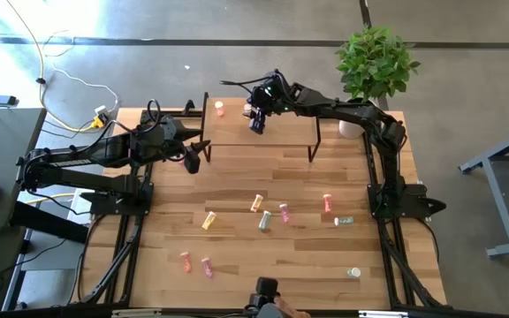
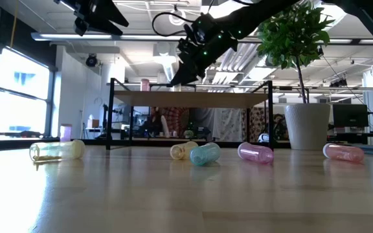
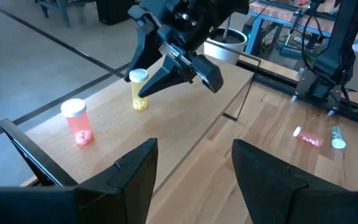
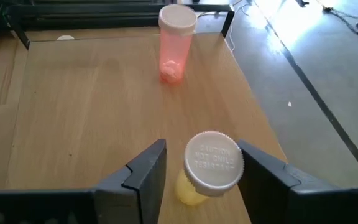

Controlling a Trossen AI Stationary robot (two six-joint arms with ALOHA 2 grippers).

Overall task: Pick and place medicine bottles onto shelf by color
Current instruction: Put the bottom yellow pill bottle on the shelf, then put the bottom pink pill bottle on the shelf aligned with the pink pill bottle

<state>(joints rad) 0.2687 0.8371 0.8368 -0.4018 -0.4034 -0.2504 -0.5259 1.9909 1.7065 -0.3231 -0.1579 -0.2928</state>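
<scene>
The shelf (image 1: pixel 268 137) stands at the table's far side. On its far left corner stands a red-orange bottle (image 4: pixel 176 46) with a white cap. Close to it a yellow bottle (image 4: pixel 194 186) stands upright on the shelf top, also seen as the yellow bottle (image 3: pixel 138 93) in the left wrist view. My right gripper (image 4: pixel 201 155) is open above the shelf, one finger on either side of that bottle's cap. My left gripper (image 3: pixel 194 152) hangs open and empty off the shelf's left end, as the left gripper (image 1: pixel 193 159) shows from above. Several more bottles (image 1: pixel 263 216) lie on the table. My right gripper comes slanting down from the table's right, its fingers flanking the yellow bottle's white cap (image 4: pixel 213 162). One finger (image 4: pixel 148 168) stands plainly clear of it. Whether the other finger (image 4: pixel 260 177) touches the cap I cannot tell. The bottle stands upright on its base on the shelf.
Loose bottles lie scattered on the near half of the table, pink ones (image 1: pixel 197 263) near the front left and one (image 1: pixel 353 273) at the front right. A potted plant (image 1: pixel 374 57) stands at the far right corner. Most of the shelf top (image 3: pixel 185 118) is bare.
</scene>
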